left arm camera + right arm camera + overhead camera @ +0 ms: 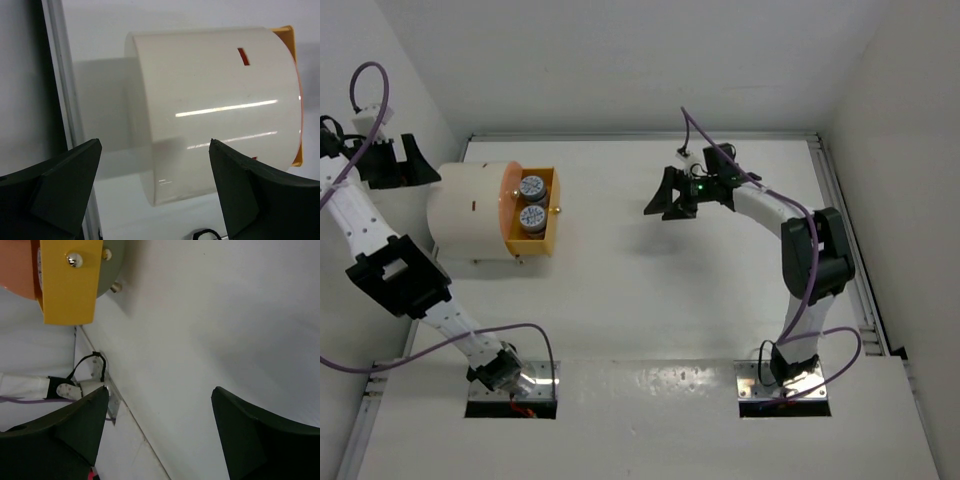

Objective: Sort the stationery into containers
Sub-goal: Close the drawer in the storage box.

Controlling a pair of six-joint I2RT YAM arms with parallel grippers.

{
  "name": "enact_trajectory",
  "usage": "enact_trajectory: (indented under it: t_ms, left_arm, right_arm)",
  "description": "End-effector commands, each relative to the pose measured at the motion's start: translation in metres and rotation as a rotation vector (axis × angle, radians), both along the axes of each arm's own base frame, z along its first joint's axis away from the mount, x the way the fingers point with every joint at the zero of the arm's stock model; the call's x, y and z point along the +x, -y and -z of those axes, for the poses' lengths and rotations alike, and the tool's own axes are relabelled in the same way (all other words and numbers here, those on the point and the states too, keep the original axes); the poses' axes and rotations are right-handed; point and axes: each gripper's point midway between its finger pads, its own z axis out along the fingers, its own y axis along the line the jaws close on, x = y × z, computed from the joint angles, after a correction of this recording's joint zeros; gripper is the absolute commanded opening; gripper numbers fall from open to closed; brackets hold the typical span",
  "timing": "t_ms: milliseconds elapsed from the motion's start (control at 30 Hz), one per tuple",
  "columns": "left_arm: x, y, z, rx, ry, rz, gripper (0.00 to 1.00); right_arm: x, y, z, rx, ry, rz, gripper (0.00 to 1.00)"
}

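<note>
Gaping empty, left fingers sit behind the drum, right fingers over open table past its drawer.

One drum, one drawer, two round pieces, two arms.

There is a single cream drum with one yellow drawer standing out from its face, and that drawer holds two round blue-and-white pieces, one beside the other. The right wrist view shows three small metal knobs, one of them on the drawer front. Two arms are in view, and each carries one two-finger gripper: the left gripper and the right gripper, four dark fingers in all.
</note>
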Motion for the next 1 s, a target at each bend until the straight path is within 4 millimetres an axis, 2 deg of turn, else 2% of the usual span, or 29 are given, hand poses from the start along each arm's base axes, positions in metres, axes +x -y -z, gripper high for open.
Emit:
enact_trajectory:
  t_ms: [0, 33, 67, 100, 133, 267, 300, 467, 533, 667, 700, 767, 967]
  left_arm:
    - [-0.006, 0.013, -0.005, -0.001, 0.019, 0.052, 0.96]
    - [-0.007, 0.013, -0.005, 0.017, 0.006, 0.040, 0.95]
    - [-0.011, 0.021, 0.004, -0.009, -0.020, 0.046, 0.94]
    - [-0.005, 0.018, 0.005, 0.036, -0.009, 0.045, 0.93]
    - [-0.004, 0.019, 0.014, 0.034, -0.027, 0.044, 0.93]
    - [-0.006, 0.027, 0.031, -0.016, -0.059, 0.036, 0.85]
    - [-0.005, 0.027, 0.036, -0.029, -0.067, 0.028, 0.82]
    - [-0.004, 0.026, 0.041, -0.023, -0.059, 0.000, 0.77]
    - [-0.003, 0.026, 0.042, -0.010, -0.053, -0.002, 0.75]
    - [-0.004, 0.029, 0.051, -0.011, -0.074, -0.003, 0.71]
    - [-0.004, 0.030, 0.052, -0.012, -0.075, -0.002, 0.71]
    - [-0.002, 0.031, 0.053, -0.006, -0.074, 0.003, 0.71]
    - [-0.001, 0.036, 0.054, 0.019, -0.068, 0.018, 0.71]
  right_arm:
    - [0.010, -0.010, -0.020, 0.070, 0.069, -0.031, 0.81]
    - [0.011, -0.013, -0.016, 0.079, 0.053, -0.032, 0.78]
    - [0.014, -0.016, -0.019, 0.088, 0.057, -0.033, 0.77]
    - [0.016, -0.020, -0.020, 0.097, 0.064, -0.034, 0.75]
    - [0.015, -0.025, -0.015, 0.101, 0.042, -0.035, 0.73]
    - [0.023, -0.050, -0.024, 0.159, 0.038, -0.036, 0.55]
    - [0.025, -0.063, -0.029, 0.194, 0.025, -0.048, 0.49]
    - [0.028, -0.107, -0.050, 0.317, 0.013, -0.081, 0.38]
    - [0.026, -0.130, -0.052, 0.341, 0.010, -0.104, 0.35]
    - [0.019, -0.171, -0.060, 0.413, -0.015, -0.125, 0.19]
    - [0.020, -0.178, -0.066, 0.425, -0.005, -0.126, 0.17]
    - [0.016, -0.192, -0.058, 0.428, -0.028, -0.123, 0.16]
    - [0.015, -0.221, -0.054, 0.461, -0.079, -0.105, 0.11]
